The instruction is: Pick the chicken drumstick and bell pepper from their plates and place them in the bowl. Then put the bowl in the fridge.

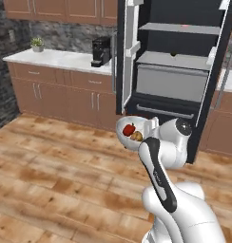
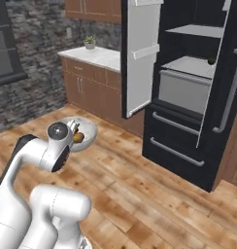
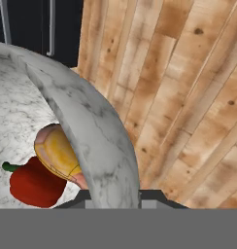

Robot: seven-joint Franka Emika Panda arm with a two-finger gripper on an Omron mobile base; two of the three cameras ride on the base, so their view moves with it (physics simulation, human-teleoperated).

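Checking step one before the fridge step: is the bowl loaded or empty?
Loaded. The bowl, held up by its rim in the hand, carries the bell pepper and the chicken drumstick inside it.

White bowl (image 3: pixel 98 141) with grey marble veining, holding a glossy red pepper (image 3: pixel 35 184) with a green stem and a golden-yellow drumstick (image 3: pixel 59 153) with a pinkish edge. Black fridge (image 1: pixel 203 102) with grey shelves, grey drawer and long grey handles, its door (image 2: pixel 140 53) light grey-white inside; floor (image 1: pixel 56 180) of warm brown wood planks with darker knots. Reddish-brown wooden cabinets (image 1: pixel 51 92) under a white countertop (image 1: pixel 56 58), a black coffee machine (image 1: pixel 101 51), a small green plant (image 1: pixel 37 43) in a pale pot, and a dark grey stone wall (image 2: pixel 35 63).
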